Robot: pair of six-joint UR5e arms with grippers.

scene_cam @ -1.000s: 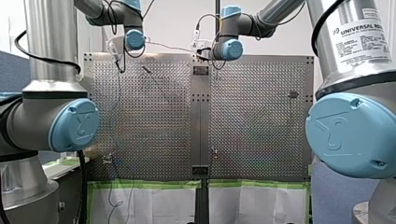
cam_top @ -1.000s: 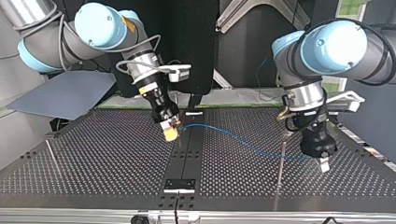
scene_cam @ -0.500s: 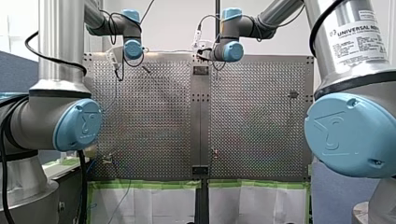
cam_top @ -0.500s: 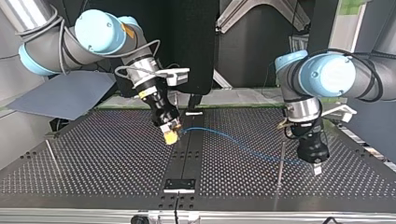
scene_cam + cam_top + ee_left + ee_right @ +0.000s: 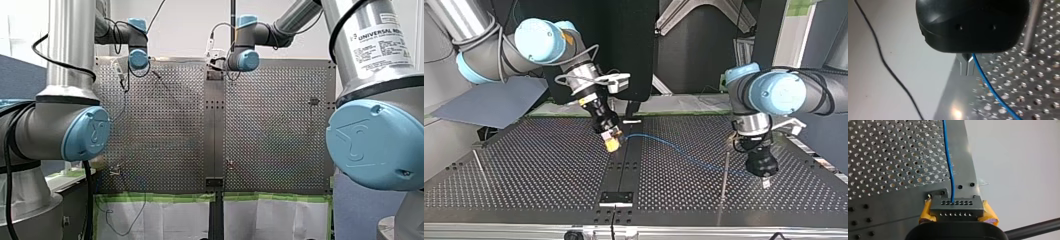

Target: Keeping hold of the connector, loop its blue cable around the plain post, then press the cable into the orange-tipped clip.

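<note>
We saw a blue cable (image 5: 949, 162), a grey connector (image 5: 956, 206), yellow pads (image 5: 990, 213) and a silver perforated table (image 5: 885, 157).

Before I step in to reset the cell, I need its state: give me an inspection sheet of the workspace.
Surface: perforated table.
Job's things: connector, blue cable, plain post; clip not made out.
Clutter: nothing seen.
Grippers: my right gripper shut on connector; my left gripper shut on blue cable.
Cables: black cable beside the table.
Surroundings: green tape at table edge.
</note>
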